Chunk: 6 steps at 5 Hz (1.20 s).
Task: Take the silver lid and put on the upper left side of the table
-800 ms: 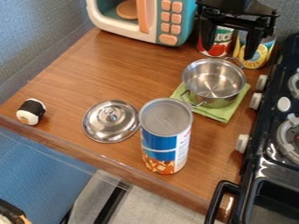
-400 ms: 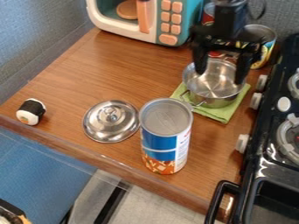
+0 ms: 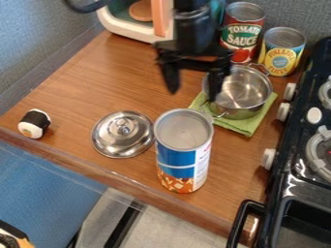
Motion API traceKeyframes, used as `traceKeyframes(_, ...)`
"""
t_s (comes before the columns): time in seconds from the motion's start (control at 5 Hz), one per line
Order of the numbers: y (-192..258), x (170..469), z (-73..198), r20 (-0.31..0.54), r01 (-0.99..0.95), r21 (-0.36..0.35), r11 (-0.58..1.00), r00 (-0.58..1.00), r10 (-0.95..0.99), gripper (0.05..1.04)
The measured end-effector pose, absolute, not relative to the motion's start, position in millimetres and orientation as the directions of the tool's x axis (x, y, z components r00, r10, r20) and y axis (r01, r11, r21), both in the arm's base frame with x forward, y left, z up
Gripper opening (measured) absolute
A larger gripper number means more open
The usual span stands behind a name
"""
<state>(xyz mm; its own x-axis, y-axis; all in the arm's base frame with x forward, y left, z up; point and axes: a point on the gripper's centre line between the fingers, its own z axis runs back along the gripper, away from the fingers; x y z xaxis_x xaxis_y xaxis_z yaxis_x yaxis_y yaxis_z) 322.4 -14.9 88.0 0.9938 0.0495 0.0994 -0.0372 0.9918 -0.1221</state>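
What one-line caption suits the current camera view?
An open gripper hangs above a table holding a silver lid and pot.

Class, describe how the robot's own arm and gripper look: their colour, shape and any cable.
The arm is black, with a rounded, roughly cylindrical lower section. The gripper is also black, with a wide crossbar and two angular fingers tapering towards their tips. A dark cable curves beside the arm.

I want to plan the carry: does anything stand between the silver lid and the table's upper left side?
Nothing visible stands between the silver lid and the upper left side of the table. The tall can is close beside the lid, toward the picture's right, off that route.
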Motion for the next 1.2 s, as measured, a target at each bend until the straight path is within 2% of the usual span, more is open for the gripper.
traceKeyframes(0.2,7.8,300.3,68.1,0.056,0.005,-0.06,0.998,0.998,-0.002,1.001)
traceKeyframes(0.4,25.9,283.6,55.5,0.081,0.021,0.042,0.999,0.996,-0.024,1.001)
traceKeyframes(0.8,43.9,274.5,49.2,0.133,0.0,0.161,0.987,0.991,-0.022,1.001)
traceKeyframes(1.2,62.7,275.9,51.2,0.143,-0.053,0.149,0.987,0.989,0.031,0.962)
